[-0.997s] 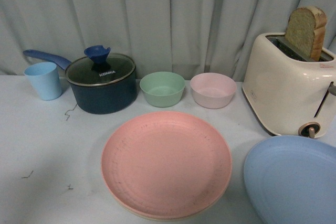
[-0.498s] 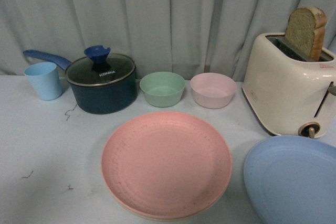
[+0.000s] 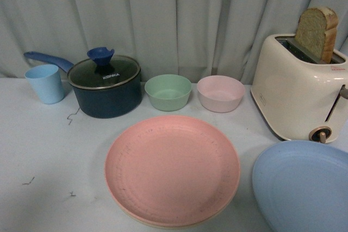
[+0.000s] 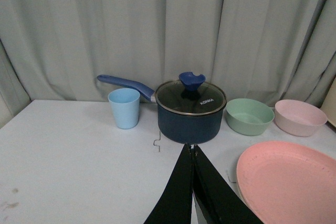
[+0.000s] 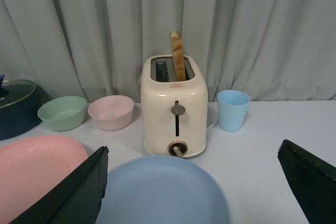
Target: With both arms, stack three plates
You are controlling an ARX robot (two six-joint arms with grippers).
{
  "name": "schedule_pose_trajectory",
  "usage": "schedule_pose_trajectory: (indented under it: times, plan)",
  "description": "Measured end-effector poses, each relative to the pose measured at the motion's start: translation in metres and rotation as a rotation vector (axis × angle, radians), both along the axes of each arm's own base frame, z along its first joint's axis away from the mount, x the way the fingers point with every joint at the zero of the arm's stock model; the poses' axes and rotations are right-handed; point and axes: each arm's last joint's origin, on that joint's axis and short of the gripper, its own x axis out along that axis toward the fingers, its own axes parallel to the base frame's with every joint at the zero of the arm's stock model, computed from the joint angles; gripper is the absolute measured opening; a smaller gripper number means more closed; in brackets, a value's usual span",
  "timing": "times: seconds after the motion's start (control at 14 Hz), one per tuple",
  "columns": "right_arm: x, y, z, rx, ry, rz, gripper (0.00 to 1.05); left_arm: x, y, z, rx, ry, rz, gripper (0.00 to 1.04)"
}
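Left claw (image 4: pixel 190 149) clenched empty, right claw (image 5: pixel 194 149) released wide; round matte pink plate (image 3: pixel 172 168) sits lower centre, front view.

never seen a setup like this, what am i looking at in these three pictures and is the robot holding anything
This is a robot with two arms, each ending in a gripper, facing a white table. The front view comes from a camera on its body, and neither arm shows there. The other two pictures come from cameras on its wrists.

The left gripper has its black fingers pressed together on nothing. The right gripper is spread wide and empty.

On the table a pink plate lies on a cream plate, of which only the rim shows. A blue plate sits apart to the right. Behind them are a dark blue lidded pot, a blue cup, a green bowl, a pink bowl and a toaster with a slice of bread. A second blue cup shows only in the right wrist view.
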Motion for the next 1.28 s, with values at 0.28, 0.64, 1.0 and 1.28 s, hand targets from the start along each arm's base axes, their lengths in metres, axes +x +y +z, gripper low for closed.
schedule_pose_trajectory:
  times: [0.28,0.64,1.0,1.28]
  plan:
    - [0.000,0.000,0.000,0.000,0.000,0.000,0.98,-0.013,0.000,-0.007,0.000,0.056,-0.003,0.02]
    - [0.000,0.000,0.000,0.000,0.000,0.000,0.98,-0.015,0.000,-0.004,0.000,0.013,0.000,0.17]
    - [0.021,-0.025,0.010,0.050,0.103,0.169,0.98,-0.015,0.000,-0.004,0.001,0.013,0.000,0.89]
    - [0.086,-0.091,0.032,0.034,0.053,-0.089,0.98,-0.015,0.000,-0.004,0.001,0.013,0.000,0.98]
